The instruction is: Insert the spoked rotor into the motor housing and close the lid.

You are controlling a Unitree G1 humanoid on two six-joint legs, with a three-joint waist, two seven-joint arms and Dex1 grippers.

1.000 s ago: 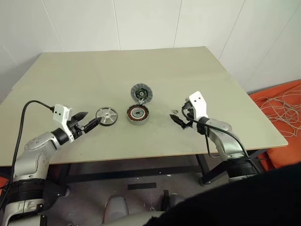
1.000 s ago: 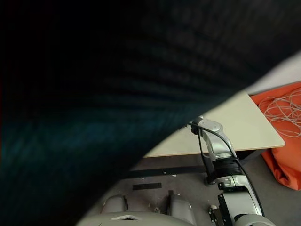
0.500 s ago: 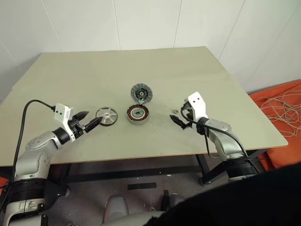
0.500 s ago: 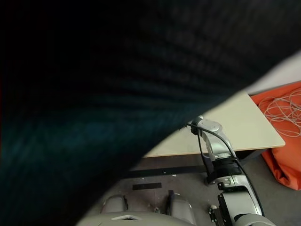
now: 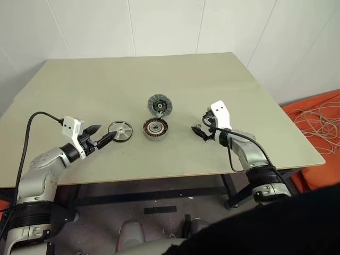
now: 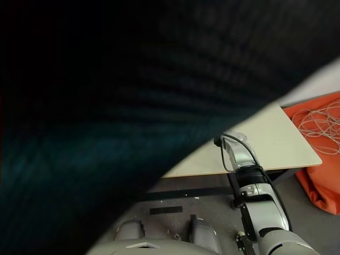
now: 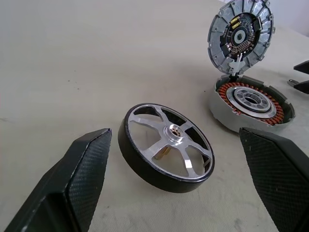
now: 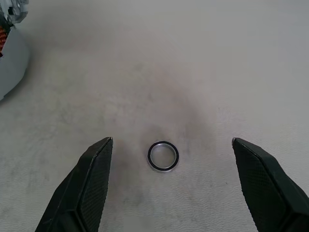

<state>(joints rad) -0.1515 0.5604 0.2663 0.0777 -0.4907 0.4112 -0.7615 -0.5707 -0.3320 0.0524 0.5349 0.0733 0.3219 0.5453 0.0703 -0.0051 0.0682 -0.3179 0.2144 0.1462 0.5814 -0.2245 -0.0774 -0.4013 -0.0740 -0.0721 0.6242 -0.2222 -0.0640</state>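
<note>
The spoked rotor (image 5: 120,130) lies flat on the table, silvery with a dark rim. My left gripper (image 5: 104,134) is open just left of it, one finger on each side of the rotor (image 7: 166,147) without touching it. To the rotor's right sits the motor housing (image 5: 155,129) with its copper windings showing. The lid (image 5: 160,105) stands up open at the housing's far edge, its inner side (image 7: 240,36) facing me. My right gripper (image 5: 200,133) is open to the right of the housing, low over the table, with a small metal ring (image 8: 163,155) between its fingers.
The beige table (image 5: 159,74) has bare room behind and beside the parts, and its front edge runs close to both arms. An orange cloth with white cable (image 5: 319,114) lies on the floor to the right. A dark shape (image 6: 106,106) blocks the right eye view.
My right gripper has moved a little forward and down, closer to the housing and over the small ring. The left arm, rotor, housing and lid have stayed put.
</note>
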